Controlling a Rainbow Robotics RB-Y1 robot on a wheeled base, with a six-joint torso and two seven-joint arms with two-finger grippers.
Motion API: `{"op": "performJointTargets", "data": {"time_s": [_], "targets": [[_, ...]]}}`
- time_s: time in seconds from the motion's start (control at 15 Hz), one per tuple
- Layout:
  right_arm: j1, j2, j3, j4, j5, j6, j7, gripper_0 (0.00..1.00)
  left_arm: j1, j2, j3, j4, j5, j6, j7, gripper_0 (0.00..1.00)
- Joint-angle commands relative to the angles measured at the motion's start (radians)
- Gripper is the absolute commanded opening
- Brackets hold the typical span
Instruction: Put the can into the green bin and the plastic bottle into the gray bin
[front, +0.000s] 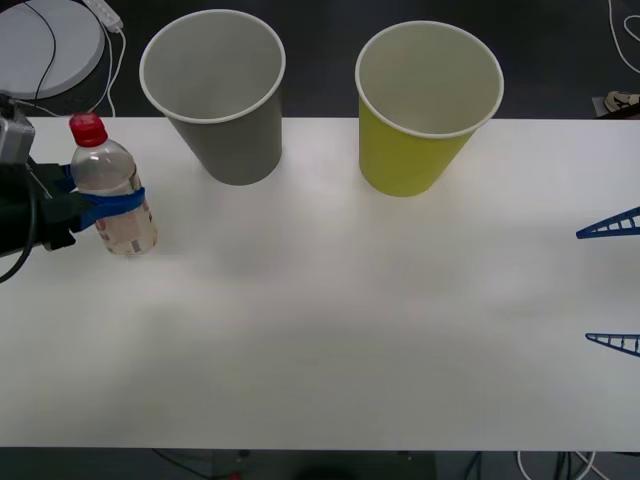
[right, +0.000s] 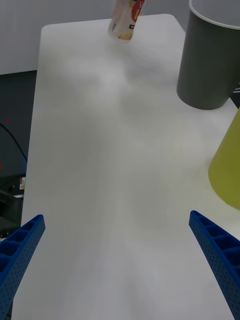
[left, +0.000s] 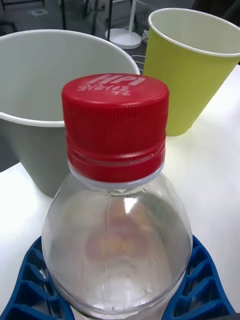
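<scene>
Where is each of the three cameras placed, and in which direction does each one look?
Front view: above the arms, looking forward and down at the white table; the left gripper clasps the small clear plastic bottle with a red cap, and the right gripper is open at the right edge.
Right wrist view: on the right wrist, looking across the table, over its blue fingers.
Left wrist view: on the left wrist, close behind the bottle.
Shared by all: the large gray paper bin and the large yellow-green paper bin.
</scene>
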Motion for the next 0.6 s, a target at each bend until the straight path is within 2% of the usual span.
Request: {"op": "performJointTargets", "data": {"time_s": [0.07, 0.27, 0.6], "targets": [[0.0, 0.0, 0.0, 0.0, 0.0, 0.0, 0.0, 1.0, -0.009, 0.001, 0.055, -0.053, -0.086, -0.068, 0.118, 0.0], [0.0, 0.0, 0.0, 0.0, 0.0, 0.0, 0.0, 1.0, -0.052, 0.003, 0.107, -0.095, -0.172, -0.149, 0.236, 0.0], [0.0, 0.0, 0.0, 0.0, 0.0, 0.0, 0.0, 1.0, -0.127, 0.029, 0.119, -0.096, -0.256, -0.2, 0.289, 0.0]]}}
